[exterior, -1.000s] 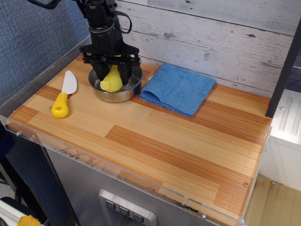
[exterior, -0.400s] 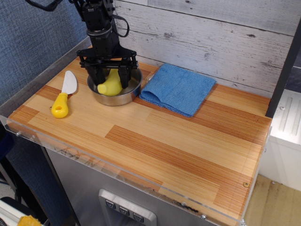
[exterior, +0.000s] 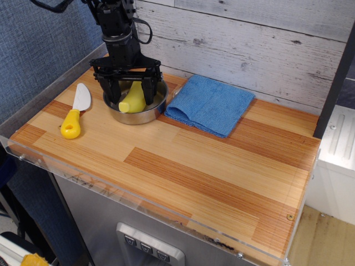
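The black gripper point(exterior: 131, 90) stands over the metal bowl point(exterior: 136, 113) near the tabletop's back-left corner, fingers spread apart around a yellow object point(exterior: 133, 100) lying inside; a blue cloth point(exterior: 211, 104) sits just beside the bowl; a yellow-handled knife point(exterior: 75, 111) lies by the left edge.

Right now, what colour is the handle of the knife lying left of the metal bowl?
Yellow. The knife has a yellow handle and a white blade, clear in the single overhead view.

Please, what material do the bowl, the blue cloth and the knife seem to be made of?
Bowl: probably steel, since its grey rim shines and reflects. Blue cloth: soft woven fabric, maybe microfibre; it is folded, with a fuzzy matte surface. Knife: apparently plastic, with a smooth glossy yellow handle and a dull white blade, like a toy.
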Tool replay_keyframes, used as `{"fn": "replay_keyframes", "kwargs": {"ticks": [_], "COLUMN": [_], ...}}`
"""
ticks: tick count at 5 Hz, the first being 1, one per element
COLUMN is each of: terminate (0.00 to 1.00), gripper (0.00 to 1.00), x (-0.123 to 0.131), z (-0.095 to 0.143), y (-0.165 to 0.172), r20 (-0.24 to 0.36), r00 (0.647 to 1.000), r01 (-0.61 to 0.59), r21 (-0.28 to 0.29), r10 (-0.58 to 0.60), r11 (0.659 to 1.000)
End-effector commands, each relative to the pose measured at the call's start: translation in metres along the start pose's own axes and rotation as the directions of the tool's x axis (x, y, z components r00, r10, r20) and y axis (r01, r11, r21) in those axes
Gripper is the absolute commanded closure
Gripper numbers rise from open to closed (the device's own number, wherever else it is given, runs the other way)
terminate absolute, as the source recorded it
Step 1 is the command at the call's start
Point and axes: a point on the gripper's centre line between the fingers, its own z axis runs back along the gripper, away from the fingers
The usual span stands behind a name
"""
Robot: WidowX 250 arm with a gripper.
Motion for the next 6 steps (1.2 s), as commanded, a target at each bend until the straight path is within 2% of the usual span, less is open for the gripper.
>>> {"fn": "replay_keyframes", "kwargs": {"ticks": [1, 2, 4, 5, 6], "terminate": [0.0, 0.0, 0.0, 0.0, 0.0], "gripper": [0.0, 0.0, 0.0, 0.0, 0.0], "x": [0.012, 0.022, 0.03, 0.026, 0.021], "z": [0.029, 0.052, 0.101, 0.121, 0.136], "y": [-0.007, -0.014, -0.03, -0.035, -0.04], "r20": [0.081, 0.129, 0.184, 0.204, 0.232], "r00": [0.996, 0.99, 0.972, 0.962, 0.946], "r01": [0.036, 0.056, 0.155, 0.2, 0.24], "r21": [-0.002, -0.033, -0.028, -0.063, -0.035], "r10": [-0.035, -0.051, -0.147, -0.184, -0.226], "r11": [0.999, 0.998, 0.988, 0.978, 0.97]}}
